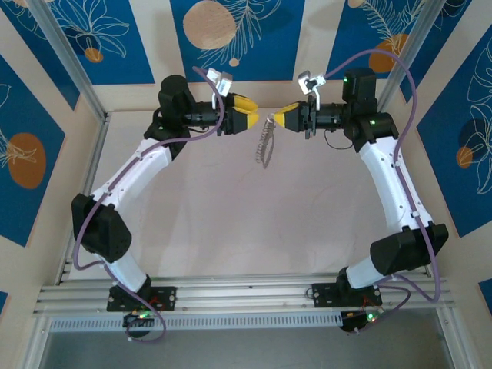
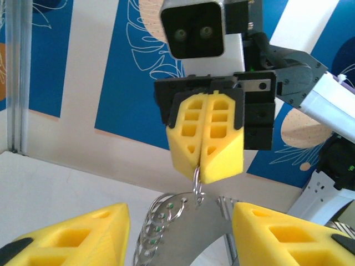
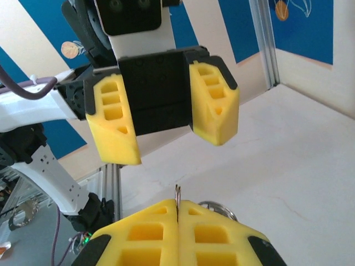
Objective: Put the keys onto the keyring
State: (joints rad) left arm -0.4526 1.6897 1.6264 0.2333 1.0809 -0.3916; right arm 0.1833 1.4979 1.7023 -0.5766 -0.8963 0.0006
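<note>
My right gripper is shut on the thin metal keyring, held in the air above the back of the table. In the right wrist view the keyring's edge sticks up from between the shut yellow fingers. A curved silvery band hangs below it; small green spots show along the band. My left gripper faces the right one, open, its fingers just short of the hanging band without touching it. From the right wrist, the left gripper stands wide apart.
The pale table lies below both grippers. An aluminium frame post stands at the back left corner, another post at the right. Blue patterned wall panels close off the back.
</note>
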